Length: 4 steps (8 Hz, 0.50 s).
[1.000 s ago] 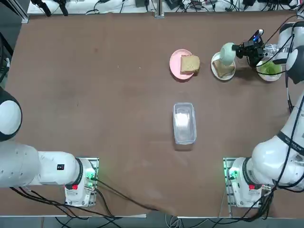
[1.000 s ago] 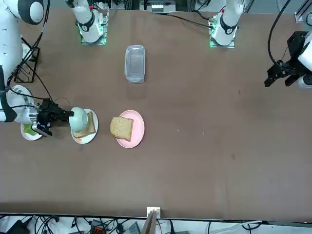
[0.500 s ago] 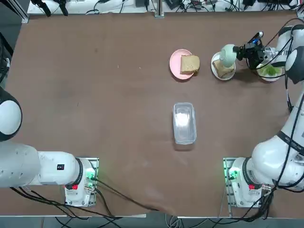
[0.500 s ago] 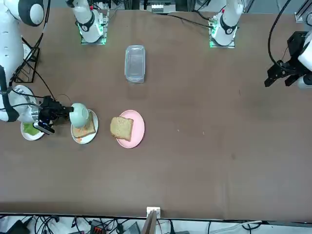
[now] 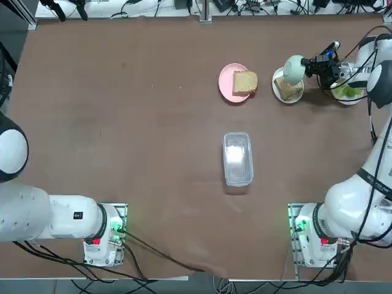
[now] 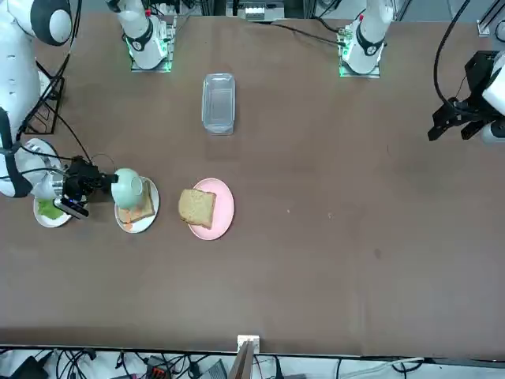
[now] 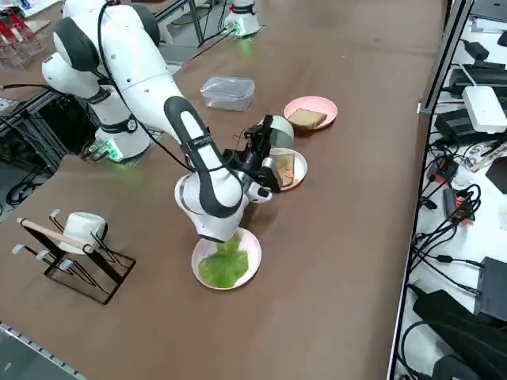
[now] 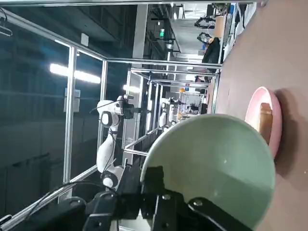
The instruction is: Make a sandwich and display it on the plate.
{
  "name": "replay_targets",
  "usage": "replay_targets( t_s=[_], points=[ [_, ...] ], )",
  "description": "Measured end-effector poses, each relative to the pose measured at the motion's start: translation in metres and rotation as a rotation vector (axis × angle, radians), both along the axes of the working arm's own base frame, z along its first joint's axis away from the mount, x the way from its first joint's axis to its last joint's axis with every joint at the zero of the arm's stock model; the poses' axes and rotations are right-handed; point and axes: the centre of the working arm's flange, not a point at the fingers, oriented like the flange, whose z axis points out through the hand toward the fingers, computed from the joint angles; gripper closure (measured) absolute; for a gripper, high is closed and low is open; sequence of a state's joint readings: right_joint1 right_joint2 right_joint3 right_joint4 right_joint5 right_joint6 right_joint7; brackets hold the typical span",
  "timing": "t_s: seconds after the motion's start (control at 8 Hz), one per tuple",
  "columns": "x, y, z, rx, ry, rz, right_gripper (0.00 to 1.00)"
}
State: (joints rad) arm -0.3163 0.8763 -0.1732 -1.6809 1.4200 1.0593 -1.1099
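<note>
My right gripper (image 5: pixel 313 63) is shut on the rim of a pale green bowl (image 5: pixel 293 68), holding it tipped on its side above a small white plate (image 5: pixel 277 92). On that plate lies a bread slice (image 5: pixel 288 90) with orange pieces. The bowl (image 8: pixel 216 168) fills the right wrist view, with the gripper (image 8: pixel 154 185) clamped on its edge. A second tan bread slice (image 5: pixel 245 81) rests on the pink plate (image 5: pixel 226 82). Green lettuce (image 7: pixel 225 264) lies on another white plate (image 7: pixel 252 245) under my wrist. No stacked sandwich is in view.
A clear plastic lidded box (image 5: pixel 237 158) sits mid-table. A black wire rack (image 7: pixel 75 253) with a white cup stands on the table's right side. Cables and devices run along the far edge.
The wrist has turned a little, shifting the green bowl's tilt and position slightly. It stays over the plate with the bread with orange pieces.
</note>
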Motion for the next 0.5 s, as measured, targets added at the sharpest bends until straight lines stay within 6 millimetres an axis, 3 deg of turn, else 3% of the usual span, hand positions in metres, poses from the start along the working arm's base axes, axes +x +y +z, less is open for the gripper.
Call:
replay_targets(
  t_s=[0.25,0.5],
  points=[
    [0.014,-0.009,0.016,-0.035,0.0,0.019,0.97],
    [0.038,-0.035,0.049,-0.174,0.013,0.073,0.97]
  ],
)
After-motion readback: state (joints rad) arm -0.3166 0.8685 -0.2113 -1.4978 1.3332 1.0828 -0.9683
